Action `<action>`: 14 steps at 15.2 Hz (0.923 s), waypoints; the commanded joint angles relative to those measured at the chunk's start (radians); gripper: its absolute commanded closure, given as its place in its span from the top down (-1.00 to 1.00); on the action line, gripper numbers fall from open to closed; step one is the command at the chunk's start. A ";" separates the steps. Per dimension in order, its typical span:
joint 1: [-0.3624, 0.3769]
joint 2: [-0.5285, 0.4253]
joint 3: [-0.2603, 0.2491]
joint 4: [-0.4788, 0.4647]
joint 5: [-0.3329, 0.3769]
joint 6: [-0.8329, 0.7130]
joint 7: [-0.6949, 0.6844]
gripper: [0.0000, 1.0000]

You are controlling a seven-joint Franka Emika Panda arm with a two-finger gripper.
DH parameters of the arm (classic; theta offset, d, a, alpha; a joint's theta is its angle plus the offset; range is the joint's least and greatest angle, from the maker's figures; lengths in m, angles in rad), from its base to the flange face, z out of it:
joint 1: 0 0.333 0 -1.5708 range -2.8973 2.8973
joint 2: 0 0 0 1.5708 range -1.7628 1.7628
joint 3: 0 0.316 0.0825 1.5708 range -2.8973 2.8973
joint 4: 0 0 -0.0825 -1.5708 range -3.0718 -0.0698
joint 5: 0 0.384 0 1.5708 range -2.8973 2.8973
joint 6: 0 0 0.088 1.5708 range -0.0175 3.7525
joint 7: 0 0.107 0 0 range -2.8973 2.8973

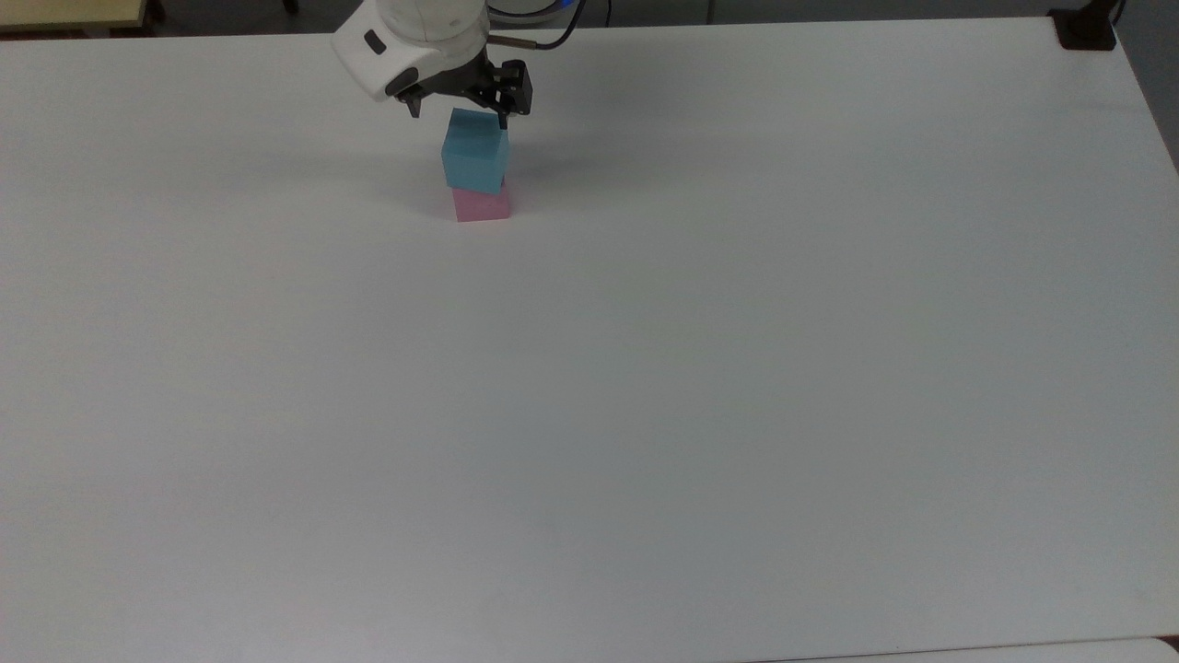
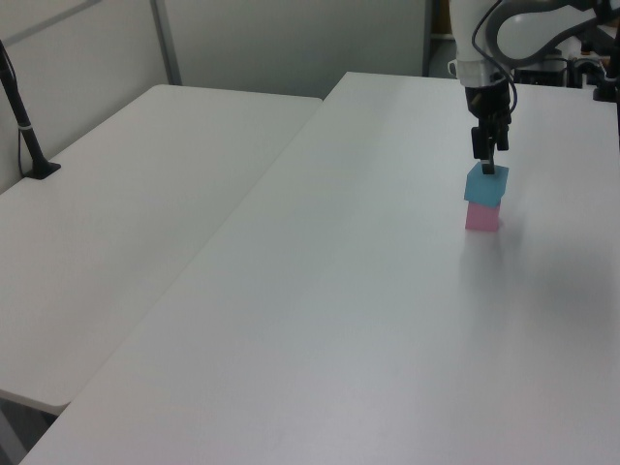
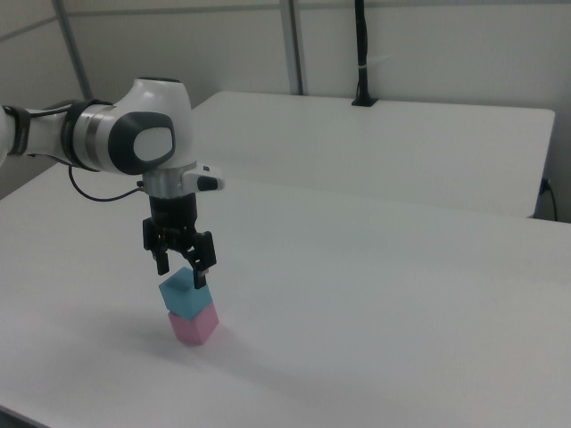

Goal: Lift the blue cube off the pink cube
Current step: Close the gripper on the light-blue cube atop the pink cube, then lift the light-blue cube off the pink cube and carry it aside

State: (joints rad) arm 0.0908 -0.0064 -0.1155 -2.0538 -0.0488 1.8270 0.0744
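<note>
Two cubes stand stacked near the table's point(image 1: 737, 368) far edge in the top view: the blue cube point(image 1: 474, 152) sits on the pink cube point(image 1: 482, 205), with the gripper point(image 1: 458, 112) just above, fingers apart. In the left view, the fingers hang at the blue cube's point(image 2: 485, 183) top. In the right view, the spread fingers straddle its upper part.

Blue cube point(image 3: 184, 293) stacked on pink cube point(image 3: 194, 325), white table point(image 3: 375, 312), gripper point(image 3: 181, 273) spread wide just above the blue cube
</note>
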 commanded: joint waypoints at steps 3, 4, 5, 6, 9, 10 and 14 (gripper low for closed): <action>0.017 0.037 -0.003 -0.020 -0.006 0.087 0.034 1.00; 0.017 0.040 -0.003 -0.020 -0.006 0.090 0.038 1.00; 0.017 0.042 0.009 -0.020 -0.006 0.092 0.042 1.00; 0.015 0.042 0.014 -0.020 -0.006 0.091 0.042 0.87; 0.015 0.042 0.014 -0.014 -0.003 0.087 0.044 -0.12; 0.014 0.040 0.014 -0.011 0.001 0.083 0.044 -0.30; 0.017 0.049 0.019 0.078 0.001 0.075 0.028 -0.44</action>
State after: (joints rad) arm 0.0953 0.0460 -0.0995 -2.0303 -0.0488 1.8963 0.0953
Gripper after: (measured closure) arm 0.449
